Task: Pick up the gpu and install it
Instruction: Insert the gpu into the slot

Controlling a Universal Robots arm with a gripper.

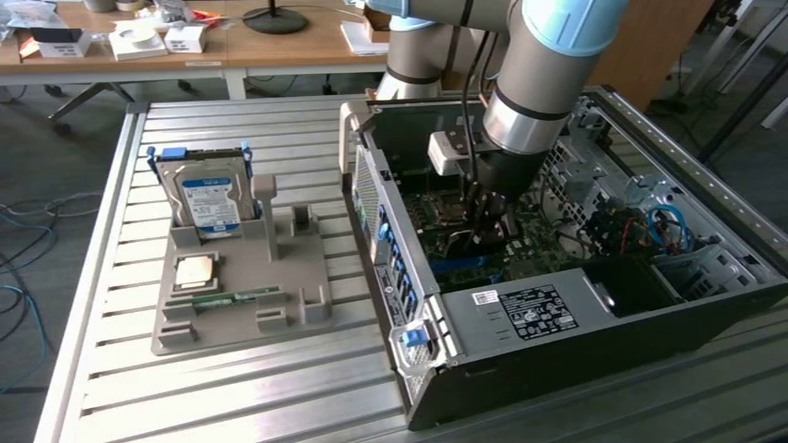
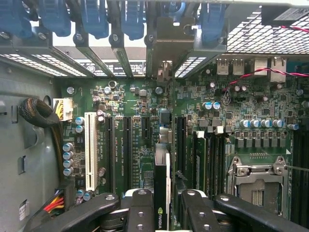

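- Table (image 1: pixel 246 388): slatted metal, and it carries everything below.
- Tray (image 1: pixel 295 314): grey, at the exterior view's left, flat on the table.
- Hard drive (image 1: pixel 209 198): stands upright in the tray's far end, blue-white label facing the camera.
- Chip (image 1: pixel 197 270): lies flat in the tray, just in front of the hard drive.
- Memory strip (image 1: pixel 221 297): narrow and green, lies flat in the tray just nearer the camera than the chip.
- Case (image 1: pixel 518 314): lies on its side with the open face up, to the exterior view's right of the tray. It is near the tray but apart from it.
- Arm (image 1: pixel 542 83): comes down from above into the open case.
- Tool (image 1: pixel 489 221): inside the case, low over the motherboard (image 2: pixel 140 104).
- Fingers (image 2: pixel 140 208): closed on the gpu (image 2: pixel 161 183), one on each face of the card.
- Gpu: held upright in the tool, seen edge-on from the wrist view.
  - It stands over the motherboard's black slots and in line with them.
  - Its far end points toward the case's rear wall with the blue latches (image 2: pixel 94 17).
  - I cannot tell whether its edge touches a slot or sits in one.
- Socket (image 2: pixel 258 186): silver frame, on the motherboard, well to the side of the gpu.
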